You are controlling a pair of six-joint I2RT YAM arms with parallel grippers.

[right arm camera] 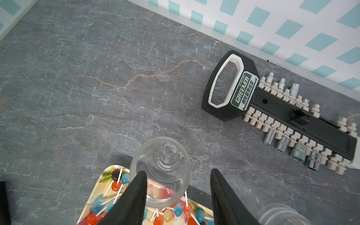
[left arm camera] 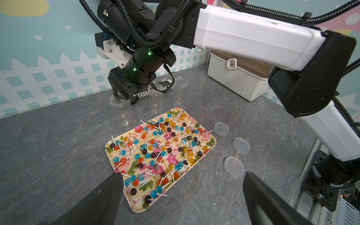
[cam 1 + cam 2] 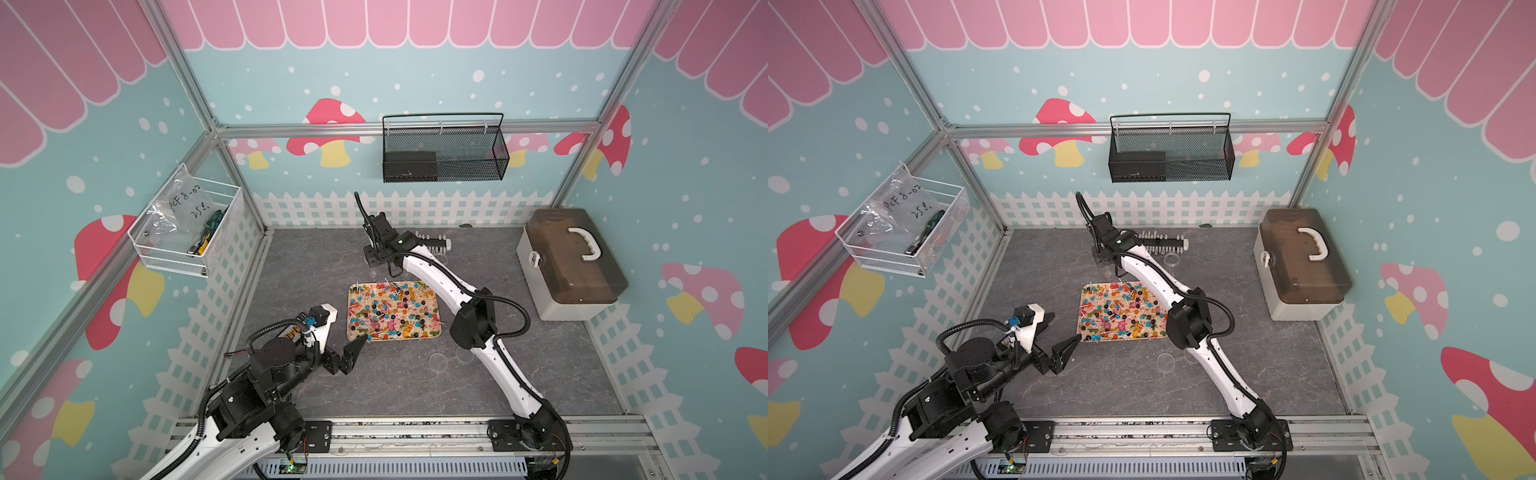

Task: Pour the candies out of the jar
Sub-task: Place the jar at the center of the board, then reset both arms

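Observation:
The candies (image 3: 390, 309) (image 2: 155, 153) lie spread over a floral tray (image 3: 350, 307) (image 2: 136, 209) in mid-table. A clear empty jar (image 1: 165, 155) (image 2: 121, 111) stands upright just beyond the tray's far edge. My right gripper (image 1: 178, 171) (image 3: 374, 259) hangs over that jar and is open. One finger overlaps the jar's rim. The other finger stands well apart from it. My left gripper (image 2: 182, 173) (image 3: 353, 353) is wide open and holds nothing, raised by the tray's near left corner.
Two more empty clear jars (image 2: 155, 99) (image 2: 181, 87) stand beyond the tray. Three clear lids (image 2: 221, 128) (image 2: 241, 145) (image 2: 233, 166) lie to its right. A socket rack (image 1: 272, 109) lies by the back wall, and a toolbox (image 3: 571, 264) stands at the right.

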